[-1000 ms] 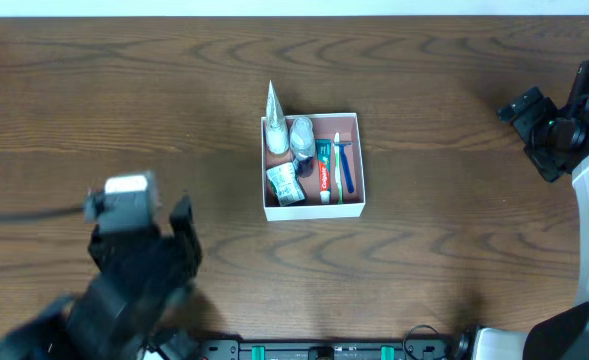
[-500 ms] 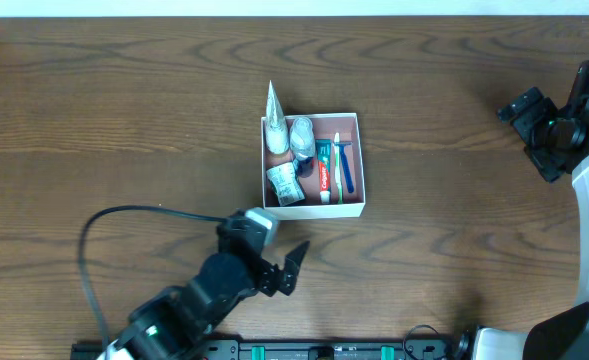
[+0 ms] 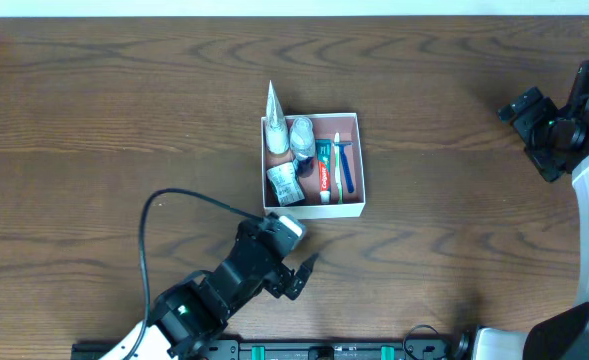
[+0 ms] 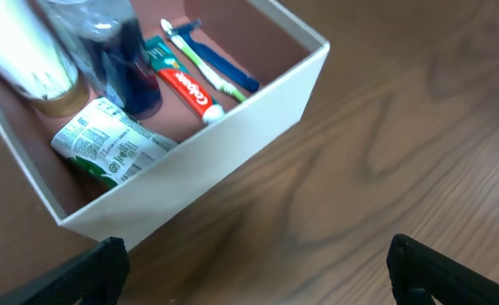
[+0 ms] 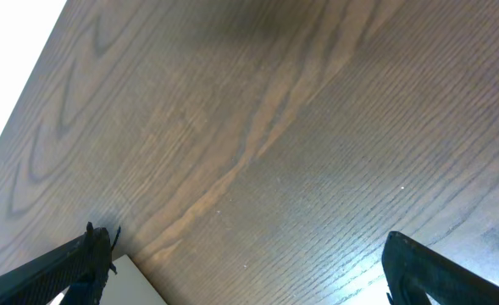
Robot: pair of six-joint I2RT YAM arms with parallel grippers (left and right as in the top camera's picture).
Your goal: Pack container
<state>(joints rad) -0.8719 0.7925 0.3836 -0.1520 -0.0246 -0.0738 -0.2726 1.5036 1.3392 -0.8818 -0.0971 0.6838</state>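
The container (image 3: 351, 207) is a square white-walled box with a pinkish inside at the table's middle. It holds a Colgate toothpaste tube (image 3: 324, 175), a toothbrush and blue razor (image 3: 344, 165), a crumpled green-and-white packet (image 3: 285, 184), a small bottle (image 3: 301, 135) and a white tube (image 3: 274, 115) leaning over the far-left wall. In the left wrist view the container (image 4: 232, 135) fills the upper left. My left gripper (image 3: 296, 262) is open and empty, just in front of the container's near-left corner. My right gripper (image 3: 526, 118) is open and empty at the far right.
A black cable (image 3: 164, 215) loops over the table left of the left arm. A pale flat edge (image 5: 139, 284) shows at the bottom of the right wrist view. Bare wood surrounds the container.
My left arm has swung in from the far left toward the container, now close to its near-left corner. The right arm and the container's contents have not moved.
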